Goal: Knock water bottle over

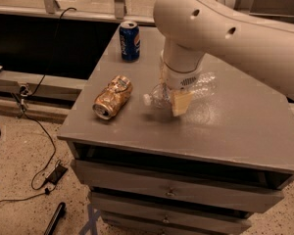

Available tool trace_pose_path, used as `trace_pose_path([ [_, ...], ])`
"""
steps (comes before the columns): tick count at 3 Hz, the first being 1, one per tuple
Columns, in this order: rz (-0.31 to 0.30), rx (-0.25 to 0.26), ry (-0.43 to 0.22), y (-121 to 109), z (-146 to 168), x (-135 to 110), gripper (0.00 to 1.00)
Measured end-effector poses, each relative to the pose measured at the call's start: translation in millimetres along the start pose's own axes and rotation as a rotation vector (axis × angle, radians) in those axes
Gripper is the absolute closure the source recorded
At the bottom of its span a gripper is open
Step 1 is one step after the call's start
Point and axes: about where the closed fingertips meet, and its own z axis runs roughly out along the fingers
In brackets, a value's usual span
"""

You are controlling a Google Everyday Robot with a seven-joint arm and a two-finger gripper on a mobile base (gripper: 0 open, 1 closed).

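The water bottle (204, 84) is clear ribbed plastic and lies on its side on the grey table (235, 126). Its white cap (146, 100) points left, toward the crushed gold can. My gripper (180, 103) hangs from the large white arm, right over the bottle's middle, and hides the bottle's middle and its label. The gripper is low, close to the tabletop and against the bottle.
A crushed gold can (112, 97) lies on its side left of the bottle. A blue Pepsi can (130, 41) stands upright at the table's back left. Drawers sit below the tabletop. Cables (36, 131) lie on the floor at left.
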Motion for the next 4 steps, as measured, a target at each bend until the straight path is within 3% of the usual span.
trace_pose_path([
  [1,0.000,0.001,0.001,1,-1,0,0.00],
  [3,0.012,-0.031,0.029,1,0,1,0.00],
  [4,0.080,-0.048,0.047,-1,-10,13,0.00],
])
